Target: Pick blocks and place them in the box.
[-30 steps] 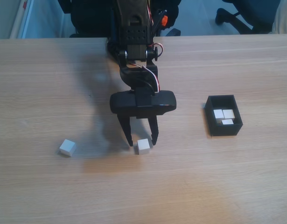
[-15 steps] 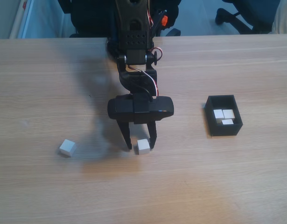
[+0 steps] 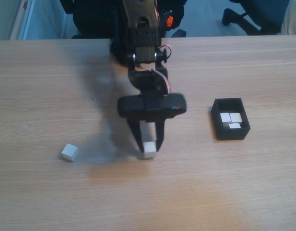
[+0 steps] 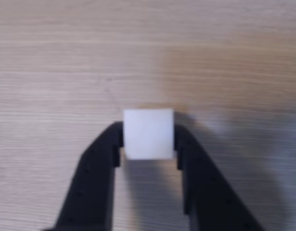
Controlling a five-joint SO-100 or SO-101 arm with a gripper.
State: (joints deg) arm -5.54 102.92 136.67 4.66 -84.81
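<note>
A pale block sits on the wooden table, and my gripper is shut on it from both sides. The wrist view has the same block squeezed between my two black fingers, still low over the wood. A second block lies alone to the left in the fixed view. The black box stands to the right of the arm with three blocks inside it.
The arm's base stands at the far edge of the table. Black chair legs show on the floor beyond. Bare wood lies between the gripper and the box.
The fingers closed in from either side of the block and now clamp it. The gripper head shifted slightly to the right.
</note>
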